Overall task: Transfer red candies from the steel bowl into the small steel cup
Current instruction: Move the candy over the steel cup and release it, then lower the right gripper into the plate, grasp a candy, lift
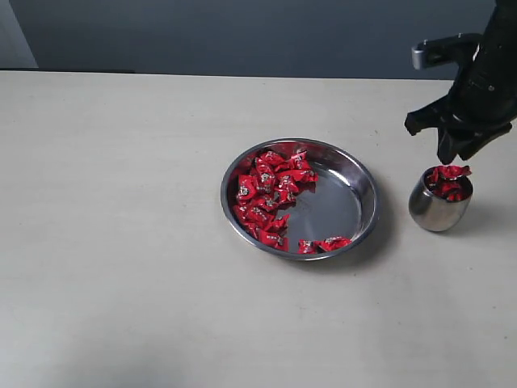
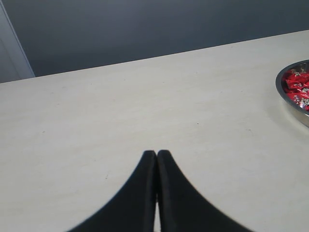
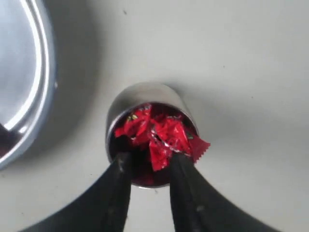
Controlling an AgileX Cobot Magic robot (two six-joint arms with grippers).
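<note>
You see the left gripper over the table, its claw pressed together. The steel bowl holds the red candies, mostly at its 9 o'clock side. At 3 o'clock from it stands the small steel cup, candies inside. The right gripper hovers above it, claw apart.

Robotics lab, by the look: pale bench, grey wall at twelve o'clock, black robot arm at two.
</note>
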